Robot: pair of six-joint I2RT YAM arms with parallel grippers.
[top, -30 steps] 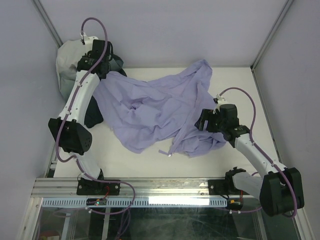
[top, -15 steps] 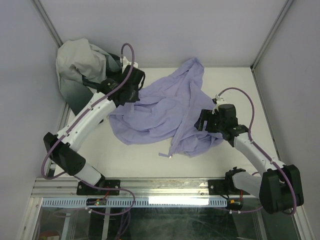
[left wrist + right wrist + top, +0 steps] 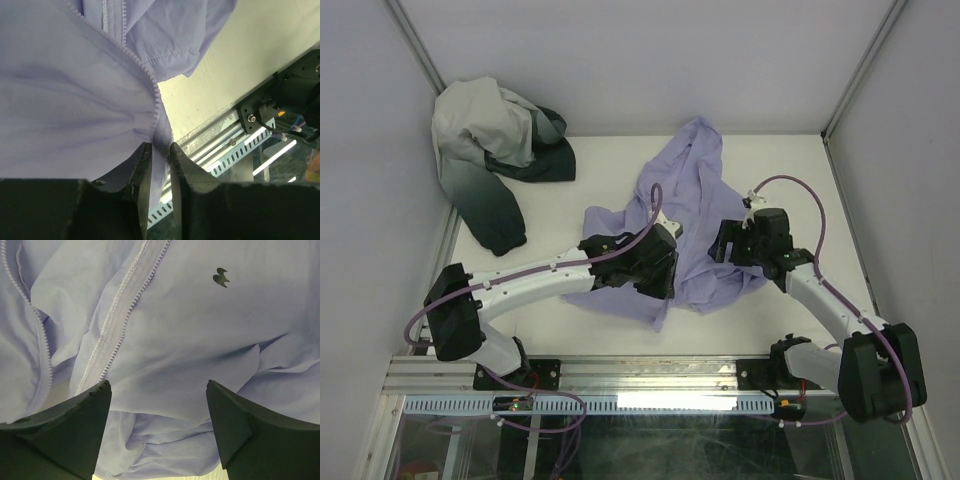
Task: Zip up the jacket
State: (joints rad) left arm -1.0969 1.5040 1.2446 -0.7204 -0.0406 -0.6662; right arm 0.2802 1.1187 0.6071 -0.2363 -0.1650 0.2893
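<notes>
The lavender jacket (image 3: 695, 215) lies bunched on the white table, running from the middle back to the front. My left gripper (image 3: 658, 280) is slightly open at a fold of the jacket by its zipper edge (image 3: 150, 82); the fabric is no longer pinched between the fingers (image 3: 142, 165). My right gripper (image 3: 725, 243) is open, its fingers (image 3: 92, 402) spread wide just above the jacket (image 3: 200, 330), holding nothing. A zipper track (image 3: 117, 322) runs under it, and a small dark logo (image 3: 220, 277) shows on the fabric.
A white-and-dark-green garment (image 3: 490, 150) is heaped at the back left corner. The metal frame rail (image 3: 640, 375) runs along the near table edge, also in the left wrist view (image 3: 235, 145). Enclosure walls stand on three sides.
My left arm has swung from the back left corner to the front middle, dragging the jacket's left side in toward its right side. The right arm has barely moved.
</notes>
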